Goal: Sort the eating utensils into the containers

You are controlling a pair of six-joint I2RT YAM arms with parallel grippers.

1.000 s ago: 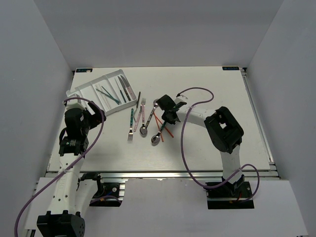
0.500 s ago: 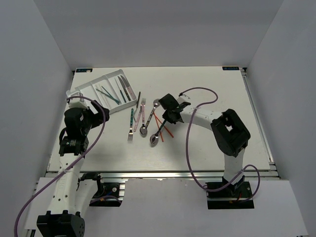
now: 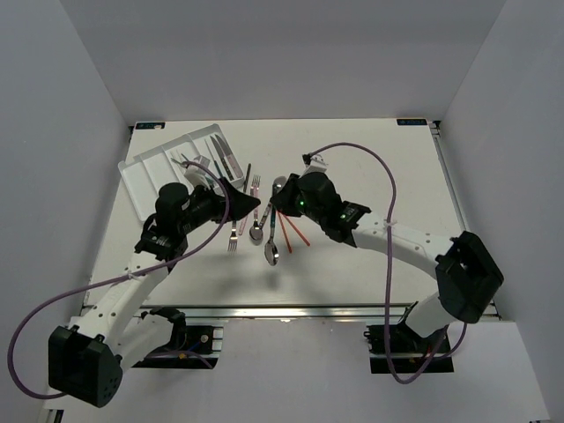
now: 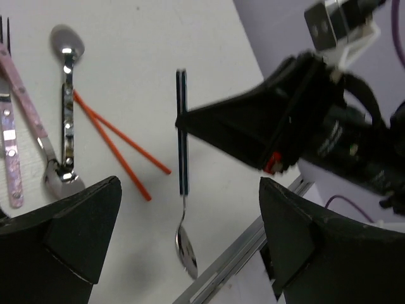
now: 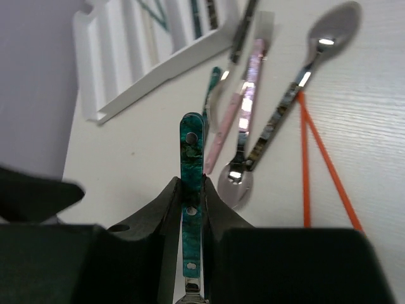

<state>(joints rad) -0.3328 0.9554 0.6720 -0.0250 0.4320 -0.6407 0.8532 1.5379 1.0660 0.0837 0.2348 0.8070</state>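
The right gripper (image 5: 192, 190) is clamped on the handle of a teal spoon (image 5: 192, 149), whose bowl points toward the near edge of the table (image 3: 379, 159). The left gripper (image 4: 190, 190) stands wide apart with nothing in it, facing the spoon. Orange chopsticks (image 4: 120, 142) and a pink fork (image 4: 19, 120) lie just beside the spoon. The tray (image 3: 152, 169) sits right beside the loose utensils, at the far left corner, with several utensils in its right compartments.

Teal-handled spoon (image 5: 192, 147) in right hand (image 5: 192, 193)
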